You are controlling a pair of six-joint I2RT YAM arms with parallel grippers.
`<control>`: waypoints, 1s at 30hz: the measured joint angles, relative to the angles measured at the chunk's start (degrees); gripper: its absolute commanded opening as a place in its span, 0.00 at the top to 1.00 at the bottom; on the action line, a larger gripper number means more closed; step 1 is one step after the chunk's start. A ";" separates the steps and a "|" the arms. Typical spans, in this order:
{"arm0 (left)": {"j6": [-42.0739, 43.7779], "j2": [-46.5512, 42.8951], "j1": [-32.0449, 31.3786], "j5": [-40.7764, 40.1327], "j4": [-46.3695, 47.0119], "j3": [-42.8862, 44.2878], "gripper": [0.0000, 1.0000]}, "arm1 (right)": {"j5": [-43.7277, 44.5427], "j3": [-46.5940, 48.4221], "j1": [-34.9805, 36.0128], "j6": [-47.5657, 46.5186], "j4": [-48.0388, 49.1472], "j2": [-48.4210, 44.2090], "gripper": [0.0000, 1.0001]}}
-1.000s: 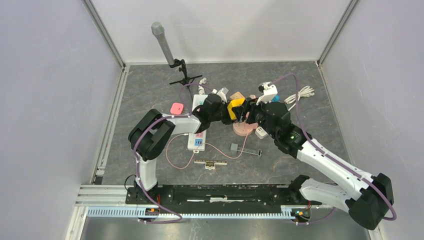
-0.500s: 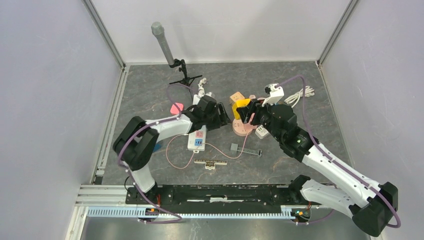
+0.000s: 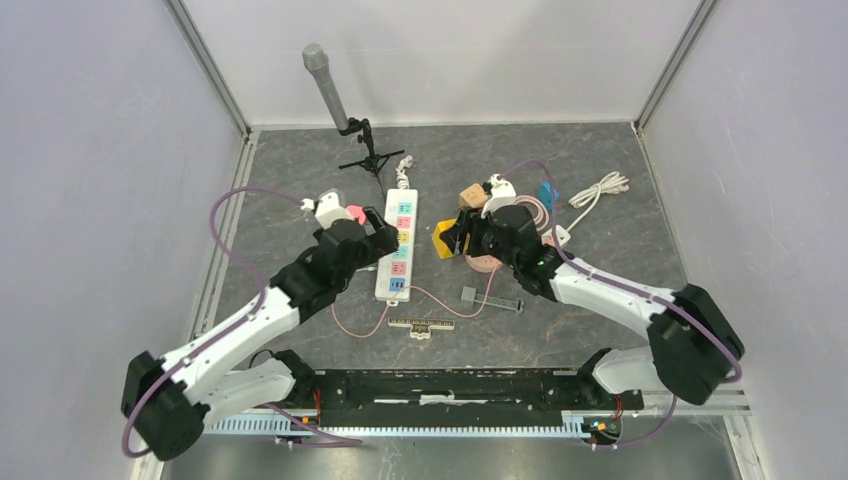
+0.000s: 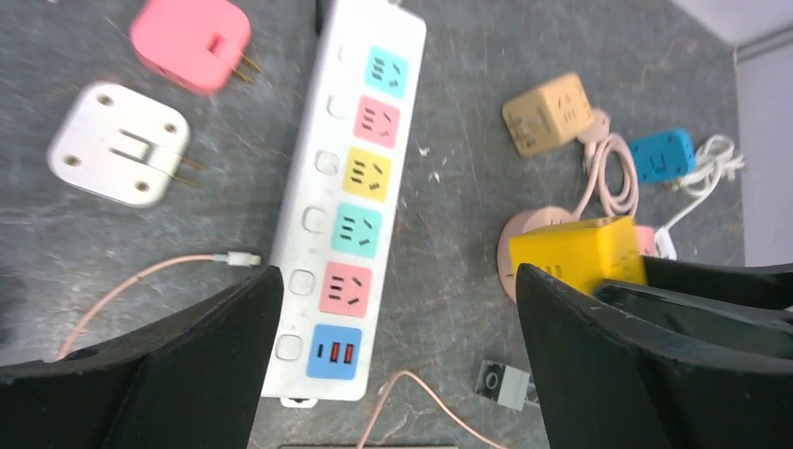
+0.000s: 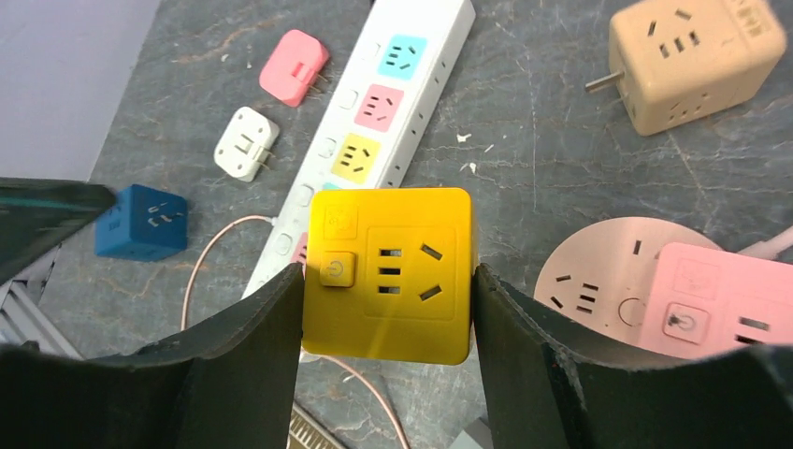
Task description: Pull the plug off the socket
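The plug, a yellow cube (image 5: 388,276) with a power button, hangs well above the table, with my right gripper (image 5: 385,290) shut on its two sides. In the top view the yellow cube (image 3: 447,240) is to the right of the socket, a white power strip (image 3: 398,245) with coloured outlets, and apart from it. None of the strip's outlets (image 4: 351,187) has anything plugged in. My left gripper (image 4: 395,285) is open above the strip's middle and holds nothing. From above, the left gripper (image 3: 375,238) sits at the strip's left edge.
A pink plug (image 4: 192,37) and a white plug (image 4: 117,154) lie left of the strip. A tan cube (image 5: 692,61), a round pink socket (image 5: 598,271), a pink cube (image 5: 729,299) and a blue cube (image 3: 545,193) lie right. Near side: ruler (image 3: 420,325), grey block (image 3: 468,295). A microphone stand (image 3: 330,90) stands at the back.
My left gripper has opened wide and drawn back left, off the plug and strip. The right gripper kept the yellow plug and carried it slightly left and nearer.
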 measured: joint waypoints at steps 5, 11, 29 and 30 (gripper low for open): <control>2.45 -6.23 0.61 -5.09 -0.59 -1.51 0.00 | -0.15 0.09 -0.33 3.39 6.08 8.59 0.97; 5.38 -6.34 3.82 -5.25 0.94 -4.15 0.00 | -3.76 3.78 -1.44 5.53 9.92 20.04 0.66; 7.91 -0.44 15.12 7.30 3.82 -1.90 0.00 | -11.02 10.47 -5.44 2.16 11.15 19.71 0.02; 7.89 -0.83 15.39 7.65 3.56 -1.79 0.00 | -10.60 10.47 -5.44 1.66 10.23 18.36 0.02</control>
